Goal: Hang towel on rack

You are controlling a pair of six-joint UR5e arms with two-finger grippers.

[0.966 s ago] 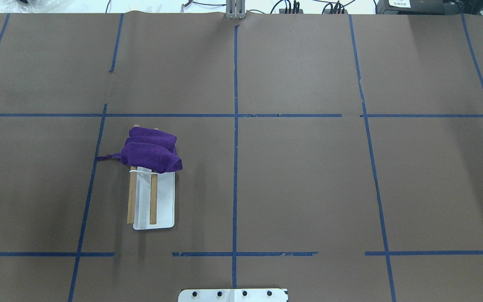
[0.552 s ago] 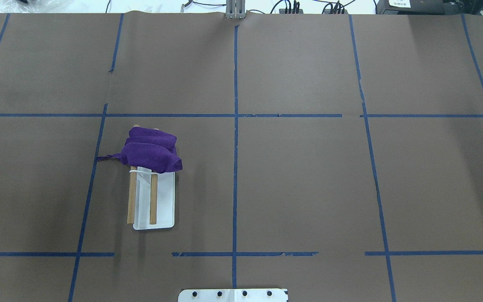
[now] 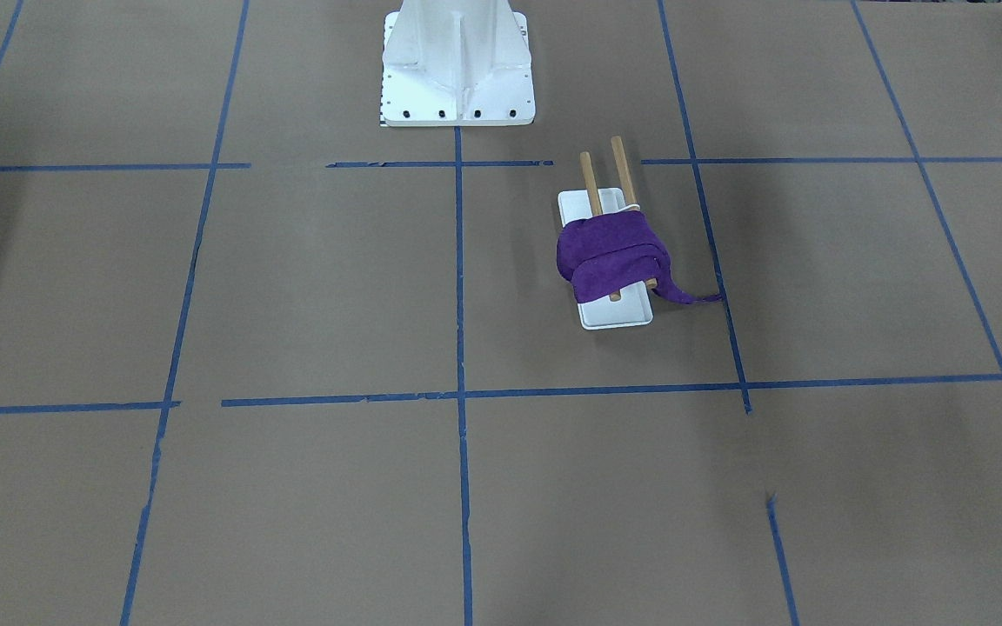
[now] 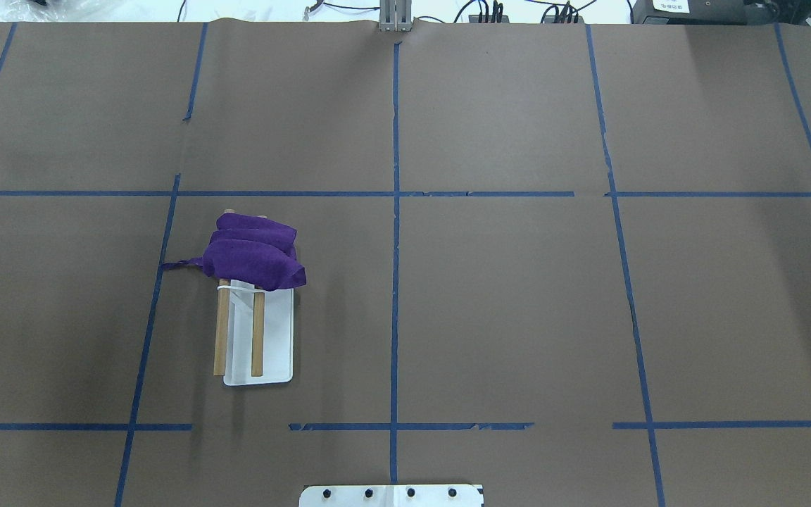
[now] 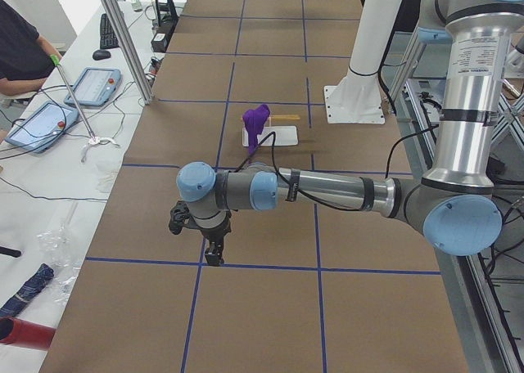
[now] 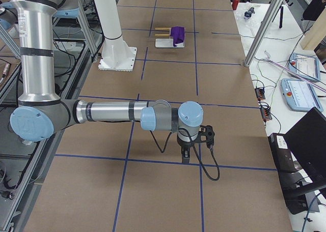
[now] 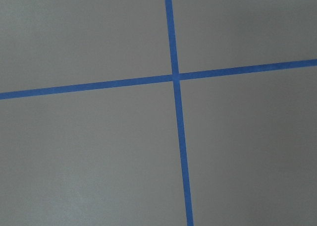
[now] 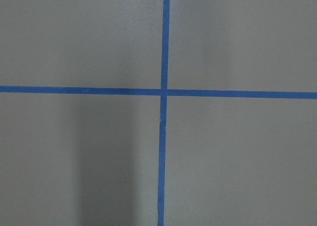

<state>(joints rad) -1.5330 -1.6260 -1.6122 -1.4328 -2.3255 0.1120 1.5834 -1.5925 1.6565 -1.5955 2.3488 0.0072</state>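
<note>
The purple towel [image 4: 254,257] lies bunched in thick folds over the rack [image 4: 236,331], on the robot's left half of the brown surface [image 4: 518,296]. It covers the ends of the two wooden dowels [image 4: 221,331] that point away from the robot, and only their very tips show beyond the cloth. The ends nearer the robot are bare. A thin white loop [image 4: 226,287] crosses the dowels just at the towel's near edge. Under them sits the white tray base [image 4: 277,338], whose long side runs the same way as the dowels. One narrow corner of the towel trails off toward the robot's left, down onto the surface, where its tip reaches a blue tape line [image 4: 148,331].

The white bolted pedestal [image 3: 457,69] stands apart from the rack, at the robot's edge of the surface.

Both arms are well away from the rack. The left hand [image 5: 214,254] points down above a crossing of tape lines at the robot's left end of the surface. The right hand [image 6: 186,158] does the same at the opposite end. Each hand shows only in a side view, so one cannot tell whether its fingers are spread or pressed together. Neither hand is seen holding anything. Each wrist camera shows only brown surface and a blue tape cross.
</note>
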